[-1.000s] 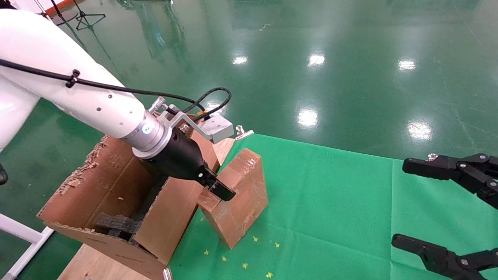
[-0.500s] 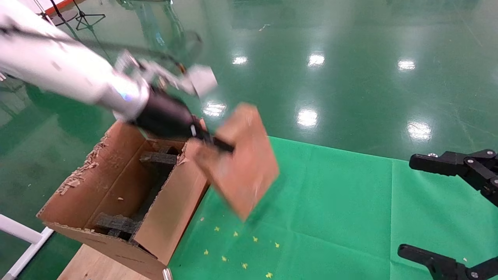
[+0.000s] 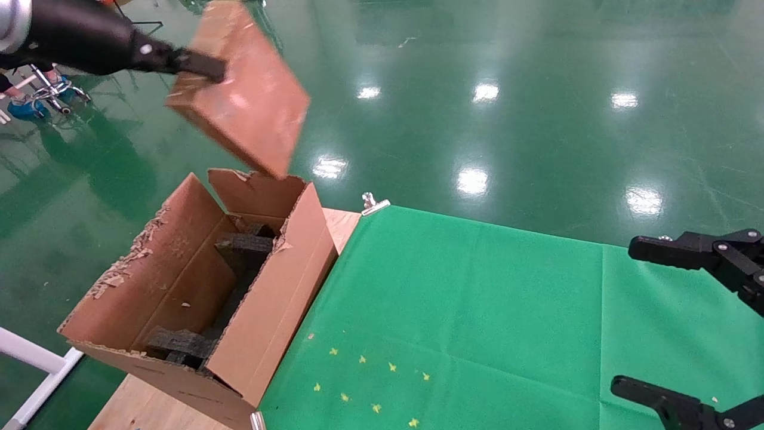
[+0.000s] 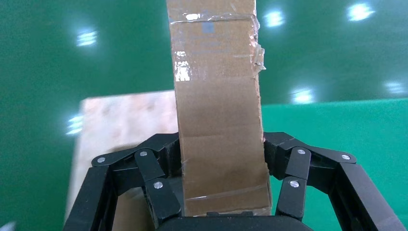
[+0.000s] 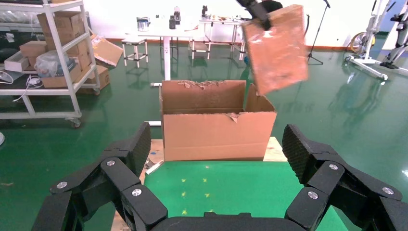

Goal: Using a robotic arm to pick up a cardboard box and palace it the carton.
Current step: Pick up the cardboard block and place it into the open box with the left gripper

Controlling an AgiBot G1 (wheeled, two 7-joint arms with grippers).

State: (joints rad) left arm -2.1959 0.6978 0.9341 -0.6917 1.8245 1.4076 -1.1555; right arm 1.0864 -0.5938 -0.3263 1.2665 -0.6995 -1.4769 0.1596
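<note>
My left gripper (image 3: 206, 65) is shut on the cardboard box (image 3: 242, 98), a slim brown box sealed in clear tape. It holds the box tilted, high in the air above the far end of the carton (image 3: 268, 310). The carton stands open at the table's left edge, with ragged flaps and dark foam blocks (image 3: 245, 248) inside. In the left wrist view the fingers (image 4: 161, 190) clamp both sides of the box (image 4: 219, 110). The right wrist view shows the carton (image 5: 216, 134) with the box (image 5: 278, 45) hanging above it. My right gripper (image 3: 686, 322) is open and empty at the right, over the green cloth.
A green cloth (image 3: 477, 310) covers the wooden table (image 3: 137, 409), with small yellow marks (image 3: 370, 382) near the front. A metal clip (image 3: 373, 204) holds the cloth's far corner. A white frame (image 3: 30, 358) stands left of the carton. Shelves (image 5: 53, 53) and tables stand far behind.
My left arm has lifted the cardboard box off the green cloth and swung it up and to the left, to above the carton. The right gripper has barely moved.
</note>
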